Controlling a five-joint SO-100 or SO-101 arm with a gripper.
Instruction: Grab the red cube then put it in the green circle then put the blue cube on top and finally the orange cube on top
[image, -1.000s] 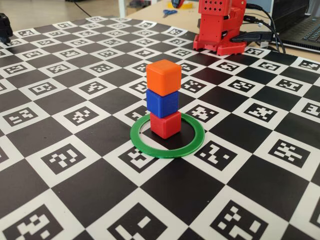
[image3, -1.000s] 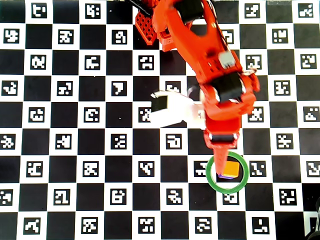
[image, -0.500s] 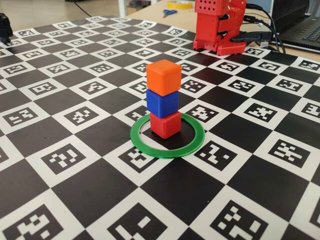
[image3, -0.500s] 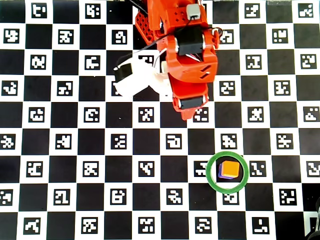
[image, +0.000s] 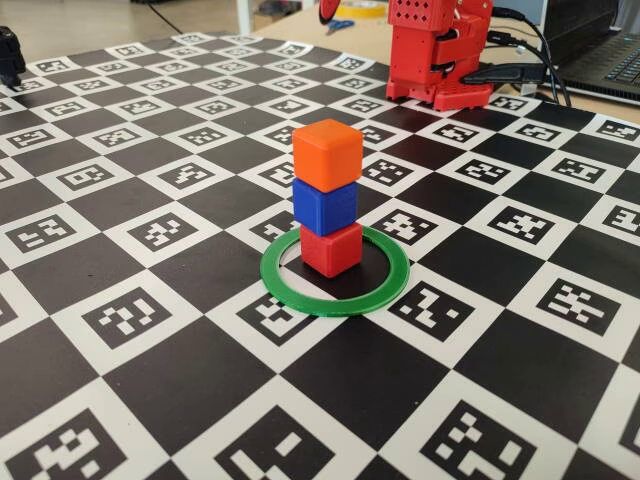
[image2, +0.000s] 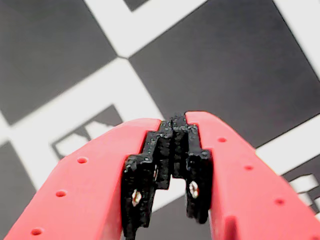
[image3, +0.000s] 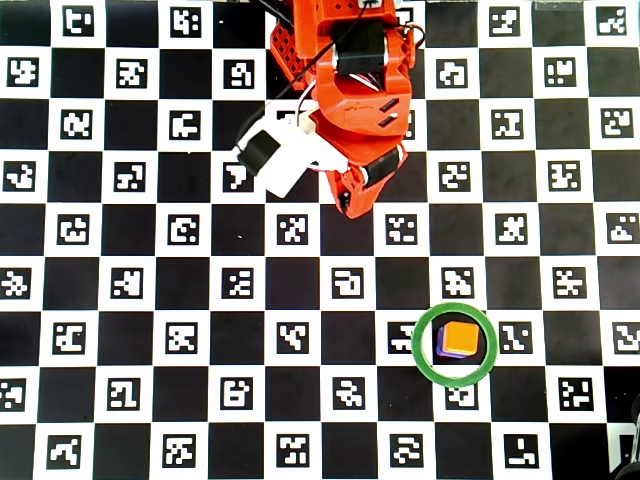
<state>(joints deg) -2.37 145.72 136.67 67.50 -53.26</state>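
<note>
In the fixed view, three cubes stand stacked inside the green circle (image: 334, 272), which lies flat on the checkered surface (image: 150, 200) near the picture's middle. The red cube (image: 331, 249) sits on the surface within the ring, near its centre. The blue cube (image: 324, 207) rests on the red one, and the orange cube (image: 327, 154) rests on the blue one. The stack is upright, with each cube turned slightly from the one below. The arm's red base (image: 437, 50) stands at about 1 o'clock from the stack, well apart, next to black cables (image: 530, 50).

In the wrist view, the tool (image2: 174, 120) fills the lower half of the picture. Its two red fingers (image2: 100, 170) meet at the tips, the black pads pressed together with nothing between them. Below it lies only blurred checkered surface.

In the overhead view, the tool (image3: 348, 207) points toward 6 o'clock from the arm at the top of the picture. The green circle lies at about 5 o'clock from it, well apart. Only the orange cube's top and a sliver of blue show inside the ring; the red cube is hidden beneath.
</note>
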